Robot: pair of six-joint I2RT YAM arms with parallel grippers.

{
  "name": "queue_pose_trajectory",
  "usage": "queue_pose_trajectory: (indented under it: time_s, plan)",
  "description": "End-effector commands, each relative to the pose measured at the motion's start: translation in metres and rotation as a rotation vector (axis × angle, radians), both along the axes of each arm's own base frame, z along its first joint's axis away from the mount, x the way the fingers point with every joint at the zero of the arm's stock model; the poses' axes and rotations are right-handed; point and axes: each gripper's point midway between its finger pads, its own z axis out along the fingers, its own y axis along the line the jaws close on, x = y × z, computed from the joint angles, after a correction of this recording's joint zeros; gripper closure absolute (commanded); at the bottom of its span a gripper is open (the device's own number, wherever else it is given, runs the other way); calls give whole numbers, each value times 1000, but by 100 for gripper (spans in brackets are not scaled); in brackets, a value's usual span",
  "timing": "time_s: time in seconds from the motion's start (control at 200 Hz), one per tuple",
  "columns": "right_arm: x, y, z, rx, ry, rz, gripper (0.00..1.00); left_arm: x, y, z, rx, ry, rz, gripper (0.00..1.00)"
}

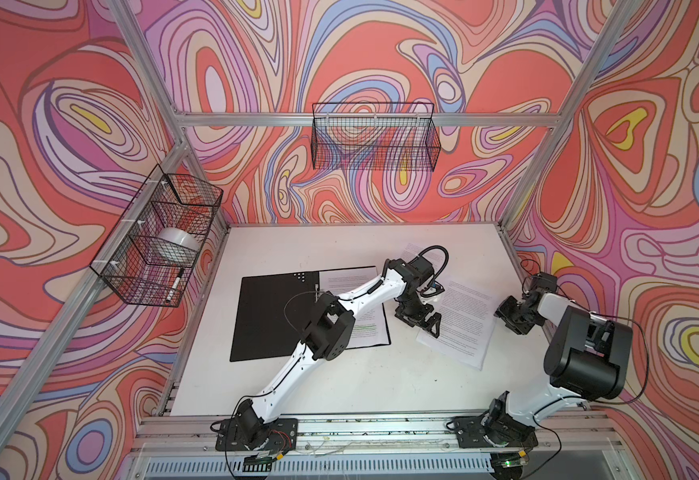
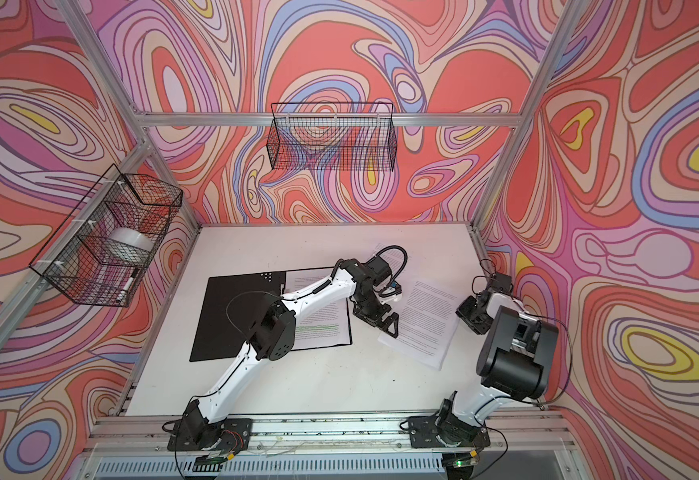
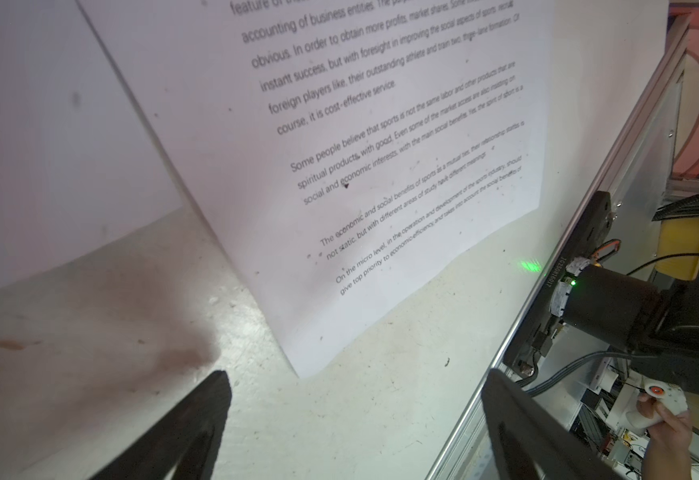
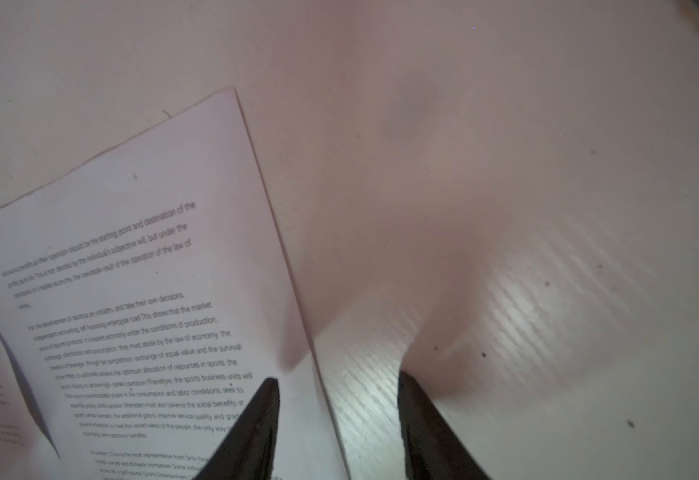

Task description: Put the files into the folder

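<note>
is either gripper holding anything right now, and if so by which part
Nothing is held. The left gripper is open and empty, near the loose sheet. The right gripper is open too, straddling that sheet's edge without pinching it.

Matt paper files (image 1: 460,320), matt black folder (image 1: 268,316), smooth table (image 1: 360,382).

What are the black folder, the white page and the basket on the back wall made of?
Open flat black folder: probably thin plastic or card, matte, no shine. Loose white printed sheet: paper, thin, flat, ink text. Black mesh basket: likely painted metal wire, a see-through grid.
</note>
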Motion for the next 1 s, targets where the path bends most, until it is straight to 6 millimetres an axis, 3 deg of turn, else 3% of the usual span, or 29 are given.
queue_pose_trajectory:
  time_s: [0.0, 0.706, 0.992]
  plan:
    - [-2, 3, -9, 28, 18, 4, 51, -7, -3, -5, 8, 36, -5, 5]
    - [-2, 23, -17, 150, 19, 49, 51, -21, -20, -11, -53, 141, -19, 6]
    - [-4, 32, -17, 191, 8, 57, 52, -21, -30, 2, -106, 158, -20, 6]
